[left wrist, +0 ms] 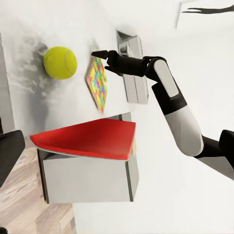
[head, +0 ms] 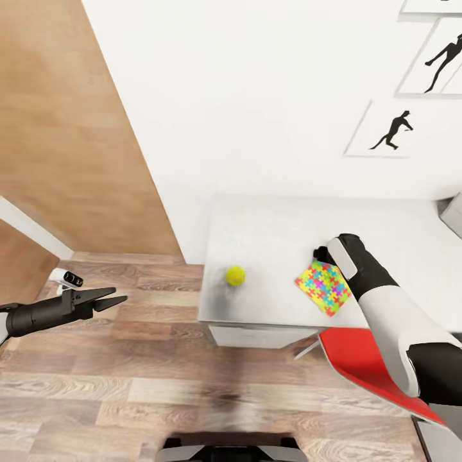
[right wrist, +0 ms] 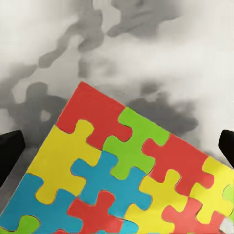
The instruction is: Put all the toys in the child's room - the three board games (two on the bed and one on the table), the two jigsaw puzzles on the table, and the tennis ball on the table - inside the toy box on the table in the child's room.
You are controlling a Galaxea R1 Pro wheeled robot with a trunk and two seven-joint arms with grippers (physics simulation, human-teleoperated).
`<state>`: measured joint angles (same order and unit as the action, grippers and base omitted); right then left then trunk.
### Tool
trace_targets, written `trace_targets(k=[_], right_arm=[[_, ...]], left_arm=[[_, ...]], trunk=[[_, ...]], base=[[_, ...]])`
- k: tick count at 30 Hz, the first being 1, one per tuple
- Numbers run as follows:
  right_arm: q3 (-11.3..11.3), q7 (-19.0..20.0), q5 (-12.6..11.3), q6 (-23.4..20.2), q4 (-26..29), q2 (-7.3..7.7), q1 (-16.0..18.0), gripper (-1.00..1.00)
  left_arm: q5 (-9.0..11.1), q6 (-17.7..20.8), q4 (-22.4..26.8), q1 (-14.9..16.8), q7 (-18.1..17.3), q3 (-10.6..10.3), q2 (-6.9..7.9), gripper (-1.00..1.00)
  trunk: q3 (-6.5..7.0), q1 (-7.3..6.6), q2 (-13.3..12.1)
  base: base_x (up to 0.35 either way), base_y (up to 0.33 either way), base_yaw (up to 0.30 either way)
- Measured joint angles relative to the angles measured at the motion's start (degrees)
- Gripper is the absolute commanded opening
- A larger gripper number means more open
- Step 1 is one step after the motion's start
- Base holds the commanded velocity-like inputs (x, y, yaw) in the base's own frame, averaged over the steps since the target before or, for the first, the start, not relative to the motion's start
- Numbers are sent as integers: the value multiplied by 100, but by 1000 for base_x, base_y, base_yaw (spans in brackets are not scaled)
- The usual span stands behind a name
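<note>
One jigsaw puzzle (head: 323, 287), a flat square in bright interlocking colours, lies near the front edge of the pale grey table (head: 276, 231). My right gripper (head: 320, 254) points down at its far corner. In the right wrist view the gripper (right wrist: 117, 146) is open, with dark fingers (right wrist: 9, 151) wide on either side above the puzzle (right wrist: 112, 165). The yellow tennis ball (head: 235, 276) rests on the table left of the puzzle. My left gripper (head: 114, 298) hangs open over the floor left of the table, holding nothing. The left wrist view shows the ball (left wrist: 60, 62), puzzle (left wrist: 97, 83) and toy box (left wrist: 132, 68).
A red chair seat (head: 366, 366) sits at the table's front right, under my right arm. A pale grey bin corner (head: 452, 215) shows at the table's right edge. Black silhouette prints (head: 391, 131) hang on the white wall. Wood-plank floor (head: 128, 385) spreads left and in front.
</note>
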<state>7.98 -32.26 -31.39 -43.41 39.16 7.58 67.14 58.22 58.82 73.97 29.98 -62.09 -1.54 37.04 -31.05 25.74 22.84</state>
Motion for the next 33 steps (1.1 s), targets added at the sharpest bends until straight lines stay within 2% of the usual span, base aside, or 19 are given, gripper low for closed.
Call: trace_targets(k=[11, 17, 23, 33], right_arm=[[-4, -11, 52, -23, 0, 1, 1, 100], [-4, 8, -90, 29, 1, -2, 0, 100], [-3, 5, -60, 19, 2, -1, 0, 100], [1, -10, 61, -36, 2, 3, 1, 100]], left_arm=[[1, 0, -1, -1, -1, 1, 1, 100], [0, 0, -2, 1, -2, -1, 0, 100], [0, 0, -2, 0, -2, -1, 0, 100], [0, 0, 1, -1, 1, 1, 1, 100]], trunk=[[0, -1, 1], [0, 1, 0], [0, 1, -1], [0, -1, 1]], base=[[-6, 132, 0], [-88, 7, 0], [-71, 25, 0], [-65, 182, 0]])
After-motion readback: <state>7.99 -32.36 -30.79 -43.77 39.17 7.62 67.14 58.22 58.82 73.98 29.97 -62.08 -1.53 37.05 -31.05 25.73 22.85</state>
